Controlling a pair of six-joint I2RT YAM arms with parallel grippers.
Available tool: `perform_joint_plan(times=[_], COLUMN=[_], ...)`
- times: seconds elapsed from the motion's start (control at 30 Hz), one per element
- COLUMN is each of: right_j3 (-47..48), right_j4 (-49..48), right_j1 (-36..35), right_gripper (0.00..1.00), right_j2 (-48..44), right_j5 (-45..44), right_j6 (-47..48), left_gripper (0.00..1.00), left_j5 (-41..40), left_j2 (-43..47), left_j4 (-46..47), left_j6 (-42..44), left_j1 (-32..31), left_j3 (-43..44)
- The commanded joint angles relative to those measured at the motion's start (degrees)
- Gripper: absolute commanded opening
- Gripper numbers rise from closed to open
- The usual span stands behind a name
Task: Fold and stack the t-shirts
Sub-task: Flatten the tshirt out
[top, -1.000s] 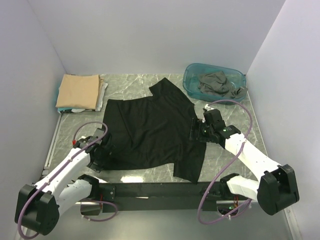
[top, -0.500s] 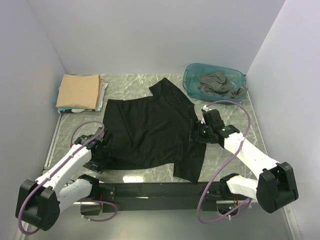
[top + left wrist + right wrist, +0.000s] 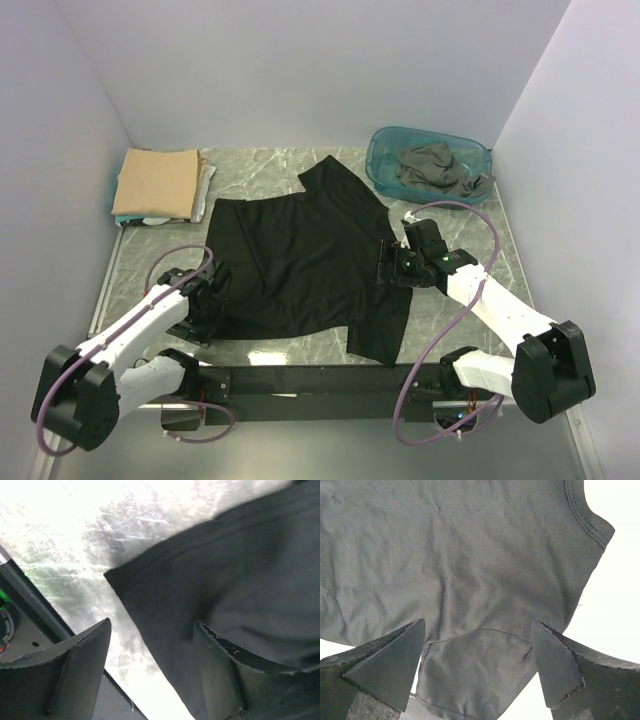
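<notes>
A black t-shirt (image 3: 300, 260) lies spread on the marble table (image 3: 450, 320). My left gripper (image 3: 208, 303) is open over its near left hem corner (image 3: 150, 610), one finger above cloth, the other above bare table. My right gripper (image 3: 388, 266) is open just above the shirt's right side; the near sleeve's seam lies between its fingers (image 3: 390, 665). A tan shirt (image 3: 155, 182) lies folded on pale ones at the far left. A dark grey shirt (image 3: 430, 165) is crumpled in the teal tub (image 3: 380, 160).
The teal tub stands at the far right corner. The folded stack sits against the left wall. White walls close in the back and both sides. A black rail (image 3: 300, 378) runs along the near edge between the arm bases.
My left gripper has moved slightly toward the near edge, over the shirt's near left corner. My right gripper has stayed over the shirt's right side. The shirt has not moved.
</notes>
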State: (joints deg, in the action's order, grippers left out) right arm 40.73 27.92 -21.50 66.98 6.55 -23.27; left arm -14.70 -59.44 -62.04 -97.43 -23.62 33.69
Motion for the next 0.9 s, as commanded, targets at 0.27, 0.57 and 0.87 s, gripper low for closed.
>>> perform_joint_plan(times=[0.27, 0.57, 0.87], right_j3=[-1.09, -1.09, 1.54], right_j4=[-0.59, 1.08, 5.11], right_j1=[0.05, 0.14, -12.06], right_gripper=[0.92, 0.92, 0.92], right_j2=[-1.32, -3.08, -5.20], right_j5=[-1.09, -1.89, -4.34], right_j6=[0.33, 0.67, 3.23], left_gripper=[0.46, 0.10, 0.01], left_j5=[-1.48, -0.15, -7.62], left_j2=[-3.14, -2.88, -1.47], left_j4=[5.53, 6.67, 1.39], left_j6=[-2.77, -1.89, -1.02], left_j1=[-0.29, -0.29, -0.29], left_j3=[-3.27, -5.22, 0.49])
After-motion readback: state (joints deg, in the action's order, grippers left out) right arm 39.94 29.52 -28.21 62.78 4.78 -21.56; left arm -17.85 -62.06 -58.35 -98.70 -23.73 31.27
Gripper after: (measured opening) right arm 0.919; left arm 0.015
